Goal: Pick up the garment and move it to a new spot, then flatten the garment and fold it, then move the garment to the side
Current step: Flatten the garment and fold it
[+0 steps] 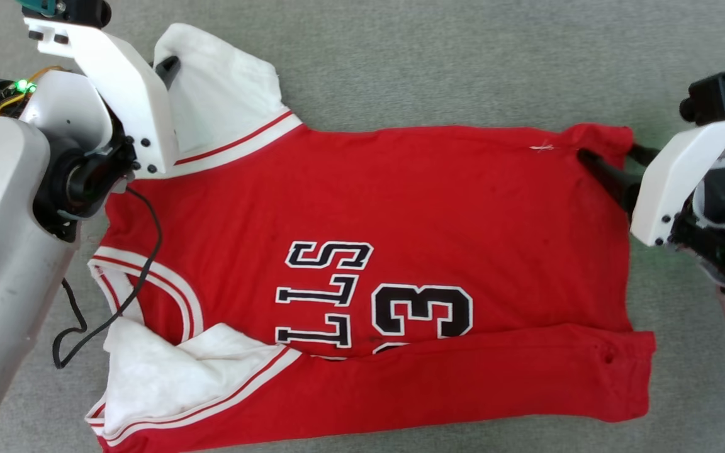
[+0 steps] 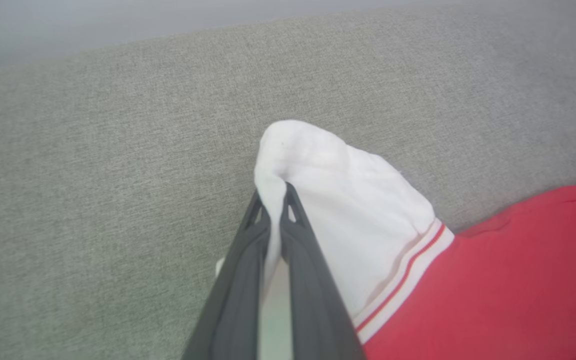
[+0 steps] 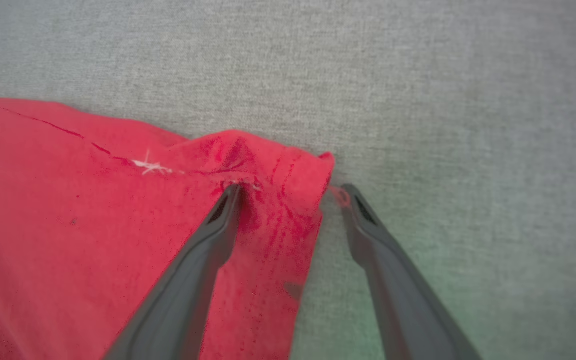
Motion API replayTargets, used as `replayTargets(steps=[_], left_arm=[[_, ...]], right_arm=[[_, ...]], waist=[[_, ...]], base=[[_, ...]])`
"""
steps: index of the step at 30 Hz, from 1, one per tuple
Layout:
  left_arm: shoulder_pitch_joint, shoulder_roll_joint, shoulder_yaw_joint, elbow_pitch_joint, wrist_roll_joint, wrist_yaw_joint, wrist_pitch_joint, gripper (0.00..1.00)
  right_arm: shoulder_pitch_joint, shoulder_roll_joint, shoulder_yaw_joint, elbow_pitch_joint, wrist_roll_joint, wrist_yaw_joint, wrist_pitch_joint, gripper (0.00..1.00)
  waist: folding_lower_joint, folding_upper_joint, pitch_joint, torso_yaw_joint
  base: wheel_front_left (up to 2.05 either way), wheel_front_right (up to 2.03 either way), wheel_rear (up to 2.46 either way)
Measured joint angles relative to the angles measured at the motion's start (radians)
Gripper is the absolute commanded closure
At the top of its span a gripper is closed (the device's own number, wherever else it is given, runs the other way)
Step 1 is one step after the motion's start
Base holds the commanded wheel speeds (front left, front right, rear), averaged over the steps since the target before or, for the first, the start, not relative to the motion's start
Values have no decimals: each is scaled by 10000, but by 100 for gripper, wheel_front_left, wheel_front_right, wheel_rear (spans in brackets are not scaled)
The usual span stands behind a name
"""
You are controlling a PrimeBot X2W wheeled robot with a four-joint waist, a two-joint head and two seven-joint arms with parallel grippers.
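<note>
The garment (image 1: 400, 207), a red jersey with white sleeves and black letters and a 3, lies spread on the grey cloth surface, its near edge folded over. My left gripper (image 2: 274, 192) is shut on the far white sleeve (image 2: 358, 220), pinching its edge between both fingers; in the head view one fingertip (image 1: 167, 65) pokes out beside that sleeve (image 1: 224, 88). My right gripper (image 3: 290, 192) stands open astride the garment's far hem corner (image 3: 288, 170), one finger (image 3: 208, 245) on the red cloth, the other on the bare surface. The right gripper (image 1: 614, 160) sits at the jersey's far right corner.
Grey fabric surface (image 1: 463, 56) surrounds the jersey on all sides. A black cable (image 1: 117, 302) hangs from my left arm across the collar area. The near white sleeve (image 1: 167, 377) lies bunched at the lower left.
</note>
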Motion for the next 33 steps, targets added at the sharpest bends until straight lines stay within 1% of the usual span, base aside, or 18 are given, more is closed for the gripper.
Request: replayTargets(steps=[5, 6, 7, 8, 9, 11, 16, 19, 21, 24, 28, 33], left_arm=[[113, -100, -10, -351, 0, 31, -232, 100], [155, -96, 0, -382, -2, 29, -261, 100], [193, -102, 6, -403, -12, 29, -314, 100], [242, -104, 13, -414, -35, 29, -334, 100], [277, -104, 13, -412, -48, 19, -366, 100], [322, -107, 46, -397, -94, 17, -479, 100], [713, -144, 190, -276, -205, -19, -978, 100], [1104, -140, 362, -299, -355, -58, -1360, 100], [1469, -153, 500, -368, -502, -2, -1647, 100], [2330, -171, 834, -623, -966, 98, -2011, 100], [3774, 35, 1243, -1072, -1398, 385, -2523, 100], [5859, 29, 1559, -1636, -2057, 763, -3003, 100]], right_arm=[[-741, -174, 272, 798, 96, 4, 660, 0], [-872, -211, 330, 959, 222, 6, 819, 25], [-971, -242, 393, 1053, 313, 4, 970, 62], [-1058, -284, 464, 1124, 355, 2, 1043, 93], [-1129, -326, 514, 1181, 407, 2, 1072, 100], [-1284, -422, 646, 1315, 506, -2, 1064, 100], [-1304, -564, 980, 1354, 514, -2, 658, 100], [-1091, -606, 1087, 1103, 401, -2, 443, 100], [-797, -702, 1095, 846, 301, 0, 276, 100], [-236, -811, 1024, 393, 150, 0, 105, 100], [855, -836, 899, -94, -192, 2, 25, 100], [2364, -627, 600, -594, -343, 2, -65, 100]], waist=[[0, 0, 242, 328], [-1, 0, 269, 371], [-2, 0, 288, 406], [-2, 0, 301, 432], [-2, 0, 309, 456], [-1, 0, 297, 488], [-1, 0, 2, 518], [-1, 0, -327, 524], [-1, 0, -593, 533], [-1, 0, -1040, 544], [-1, 0, -1674, 547], [-1, 0, -2404, 562]], base=[[0, 0, 0], [0, 0, 0], [0, 0, 0], [0, 0, 0], [0, 0, 0], [0, 0, 0], [0, 0, 0], [0, 0, 0], [0, 0, 0], [0, 0, 0], [0, 0, 0], [0, 0, 0]])
